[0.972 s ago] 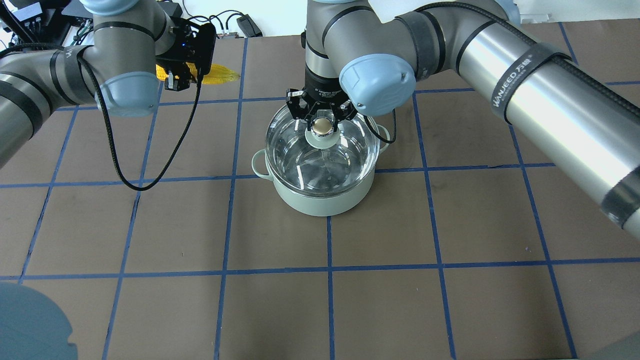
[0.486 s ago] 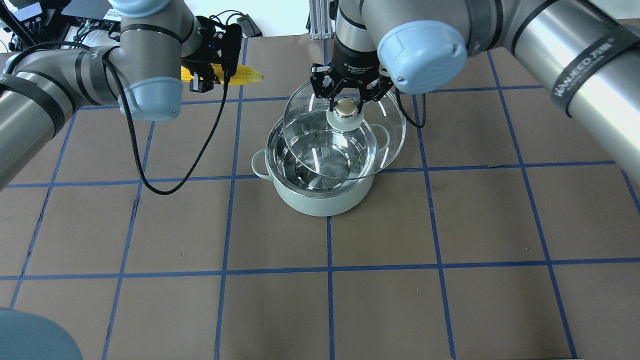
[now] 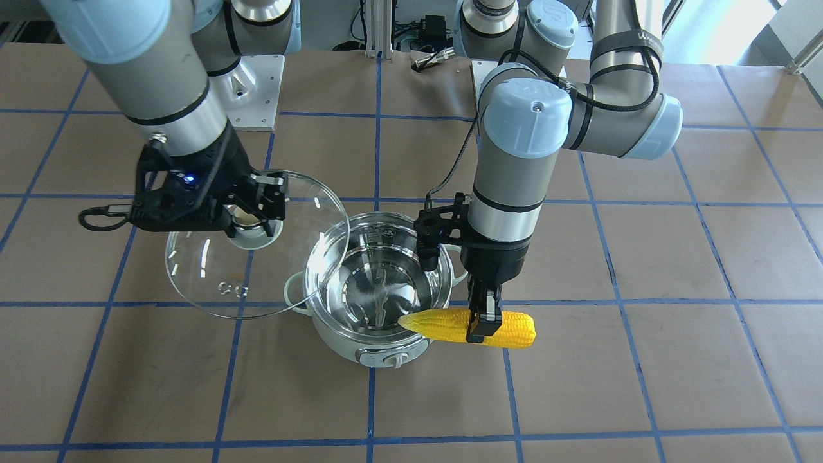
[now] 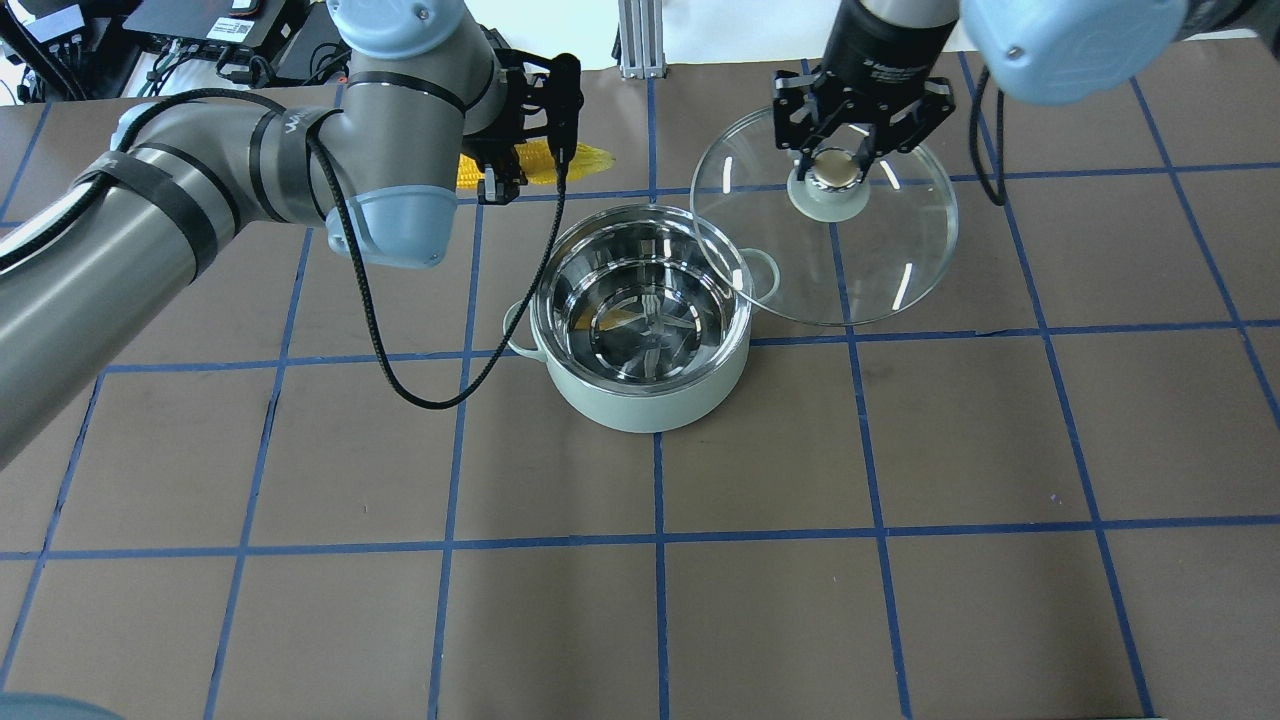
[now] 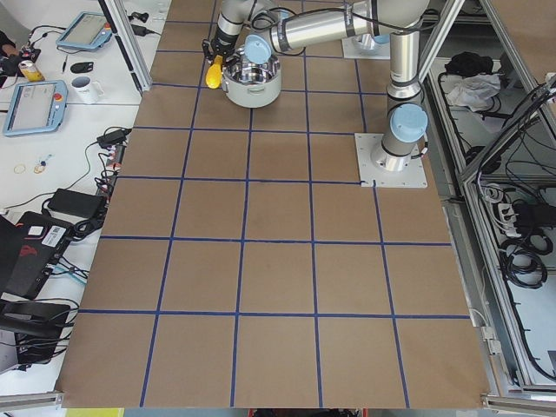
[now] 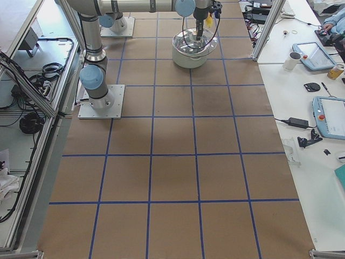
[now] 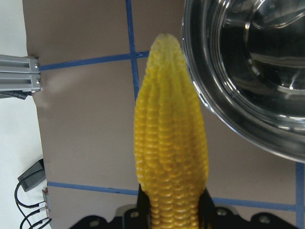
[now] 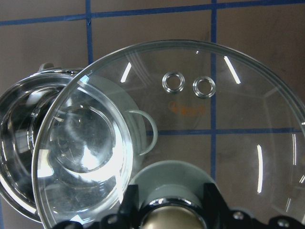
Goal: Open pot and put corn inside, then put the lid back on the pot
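The corn [image 3: 514,329], likely stiff and light, is clamped mid-length in the left gripper [image 3: 482,319] just beside the open pot [image 3: 379,352]; the fragile glass lid [image 4: 890,270] is held by its knob [image 4: 838,174] in the right gripper [image 4: 840,165].

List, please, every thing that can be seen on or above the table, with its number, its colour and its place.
pot: one, pale mint green with a shiny steel inside, near the middle of the table's far half, open, nothing in it.
lid: one, clear glass with a pale green centre disc, off the pot, held in the air on the pot's right side.
corn: one, yellow, held level in the air beside the pot's far rim, not inside.
table: one, brown with a grid of blue lines, under everything.
left gripper: one, black, shut on the corn.
right gripper: one, black, shut on the lid's knob.
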`<state>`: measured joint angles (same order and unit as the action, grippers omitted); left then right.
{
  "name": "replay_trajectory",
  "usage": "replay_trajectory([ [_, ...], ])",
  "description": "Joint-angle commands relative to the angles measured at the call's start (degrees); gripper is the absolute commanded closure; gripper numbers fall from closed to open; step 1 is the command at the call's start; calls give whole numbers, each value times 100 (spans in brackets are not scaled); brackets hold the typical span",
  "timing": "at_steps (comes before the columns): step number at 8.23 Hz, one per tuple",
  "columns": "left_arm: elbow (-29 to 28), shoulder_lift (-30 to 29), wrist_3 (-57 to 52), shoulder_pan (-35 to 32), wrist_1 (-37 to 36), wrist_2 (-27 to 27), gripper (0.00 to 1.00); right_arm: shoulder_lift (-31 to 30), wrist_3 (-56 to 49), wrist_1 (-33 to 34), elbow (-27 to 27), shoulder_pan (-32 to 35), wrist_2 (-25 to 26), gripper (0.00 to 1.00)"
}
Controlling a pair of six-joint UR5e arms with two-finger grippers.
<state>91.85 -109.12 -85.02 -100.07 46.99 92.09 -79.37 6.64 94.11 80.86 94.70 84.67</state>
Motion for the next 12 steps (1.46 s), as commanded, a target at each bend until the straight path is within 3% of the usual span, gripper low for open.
replay_trajectory([
  [1, 8, -21, 895, -503, 222, -16, 100, -342, -1196, -620, 0, -863, 206, 83],
  [3, 8, -179, 1897, -1021, 319, -7, 100, -430, -1787, -701, 9, -1311, 269, 84],
  [6, 34, -267, 1936, -1068, 452, -7, 100, -448, -2150, -701, 26, -1656, 260, 84],
  [7, 35, -311, 1936, -1068, 600, 2, 89, -492, -2184, -709, 26, -1735, 269, 84],
  [8, 26, -311, 1945, -1068, 671, 11, 22, -492, -2341, -727, 26, -1883, 261, 84],
  [9, 17, -294, 1980, -1068, 698, 28, 7, -492, -2491, -736, 70, -2024, 226, 84],
  [12, 17, -163, 1998, -1068, 680, 37, 4, -492, -2527, -727, 70, -2025, 164, 84],
])
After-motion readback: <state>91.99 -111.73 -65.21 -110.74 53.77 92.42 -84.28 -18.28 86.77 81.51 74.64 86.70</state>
